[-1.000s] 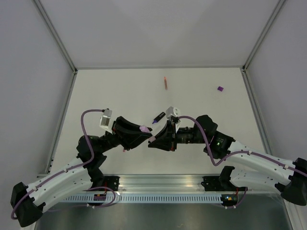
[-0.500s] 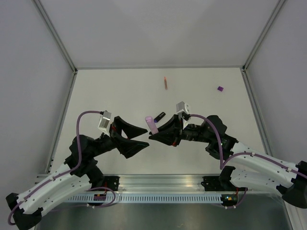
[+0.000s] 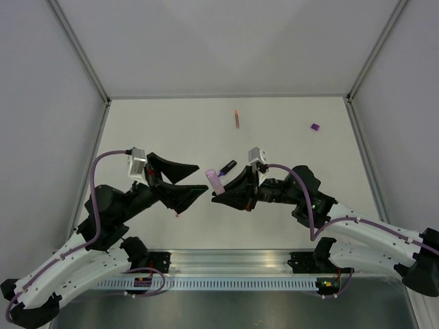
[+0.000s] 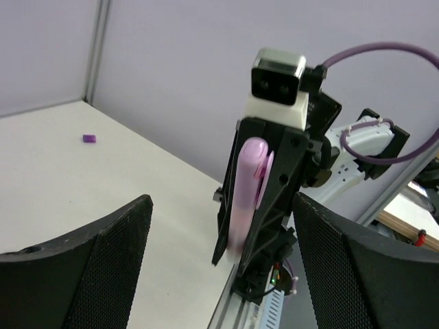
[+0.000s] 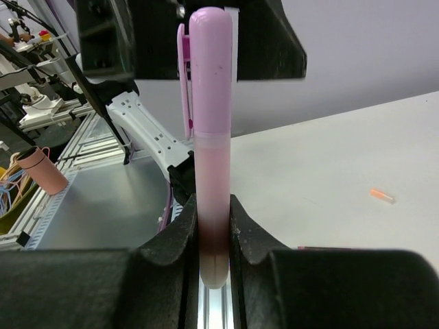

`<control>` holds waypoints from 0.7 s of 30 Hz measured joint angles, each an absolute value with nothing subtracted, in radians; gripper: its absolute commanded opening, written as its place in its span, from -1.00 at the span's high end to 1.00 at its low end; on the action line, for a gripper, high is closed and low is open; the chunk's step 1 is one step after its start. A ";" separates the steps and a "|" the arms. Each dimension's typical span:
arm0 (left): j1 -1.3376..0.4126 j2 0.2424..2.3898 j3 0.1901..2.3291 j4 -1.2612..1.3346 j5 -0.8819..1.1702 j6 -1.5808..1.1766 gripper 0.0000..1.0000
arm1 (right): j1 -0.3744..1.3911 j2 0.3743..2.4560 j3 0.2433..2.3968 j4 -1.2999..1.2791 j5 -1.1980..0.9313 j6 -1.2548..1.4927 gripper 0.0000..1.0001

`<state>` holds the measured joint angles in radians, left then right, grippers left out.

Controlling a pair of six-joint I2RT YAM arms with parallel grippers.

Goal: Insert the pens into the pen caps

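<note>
Right gripper (image 5: 212, 229) clamped on the pale lower barrel of the pink-lilac pen (image 5: 209, 164); pen stands upright at centre of the wrist frame with most of its length left free, presumably so the far end stays reachable for the other arm; pink cap (image 5: 210, 68) with clip sits on that far end; seam looks closed, so I judge this pen capped.

Left gripper (image 3: 199, 178) with jaws spread wide, left of centre in the overhead frame, facing the pen side-on; just beside it, not touching; nothing between its fingers (image 4: 89, 267); reads as standing off, not gripping.

Black marker (image 3: 229, 166) lies on the table (image 3: 158, 130) just above the held pen in the overhead frame; orange pen (image 3: 237, 118) upper centre; purple cap (image 3: 314, 127) upper right, well apart from the marker; probably the next pair, once the held pen is set down.

Writing: none readable on pen, cap or grippers; no brand mark visible.
</note>
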<state>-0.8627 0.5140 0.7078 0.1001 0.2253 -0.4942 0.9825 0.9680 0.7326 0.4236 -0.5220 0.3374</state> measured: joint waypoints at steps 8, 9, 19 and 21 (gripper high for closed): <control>-0.866 0.607 0.853 0.009 0.097 -0.423 -0.89 | 0.981 1.013 0.743 0.326 -0.351 0.352 1.00; -0.866 0.617 0.855 -0.005 0.051 -0.411 -0.91 | 0.974 1.033 0.756 0.283 -0.294 0.365 1.00; -0.865 0.677 0.759 -0.048 -0.187 -0.374 -0.99 | 0.858 1.200 0.690 0.021 0.050 0.509 1.00; -0.866 0.661 0.667 -0.004 -0.202 -0.377 -0.99 | 0.853 1.212 0.682 -0.020 0.109 0.526 1.00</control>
